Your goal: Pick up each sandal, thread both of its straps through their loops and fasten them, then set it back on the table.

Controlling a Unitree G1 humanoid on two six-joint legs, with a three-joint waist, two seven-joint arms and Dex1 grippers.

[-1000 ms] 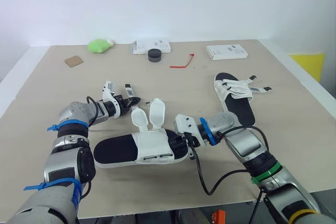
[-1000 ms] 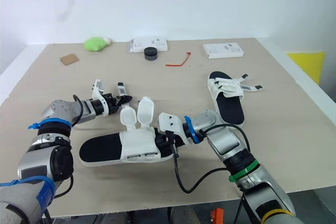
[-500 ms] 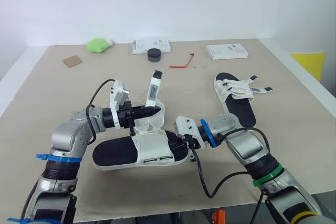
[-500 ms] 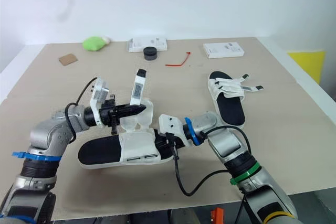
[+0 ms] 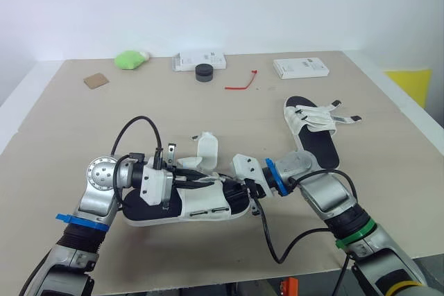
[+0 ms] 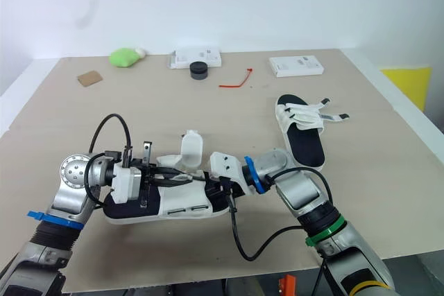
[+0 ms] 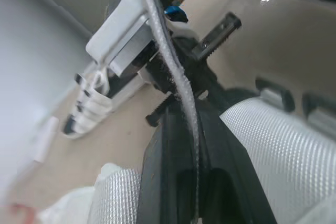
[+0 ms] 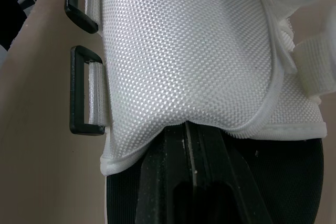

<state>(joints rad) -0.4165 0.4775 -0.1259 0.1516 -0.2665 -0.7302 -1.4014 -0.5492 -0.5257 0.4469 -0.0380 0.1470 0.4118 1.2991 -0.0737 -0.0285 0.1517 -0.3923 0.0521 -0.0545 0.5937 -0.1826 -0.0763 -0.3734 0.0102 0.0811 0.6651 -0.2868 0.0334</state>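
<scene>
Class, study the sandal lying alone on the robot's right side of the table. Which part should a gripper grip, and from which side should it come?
Probably the bare black heel end of the sandal, approached from the robot's near-right side. The sandal lies flat with its heel toward the robot. Its loose straps splay out to the right up by the toe, so the heel's thin rim looks easiest to pinch.

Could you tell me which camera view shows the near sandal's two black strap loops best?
The right wrist view: both loops are close and unobstructed. The left wrist view shows them partly; the eye views show them small on the sandal's side.
</scene>
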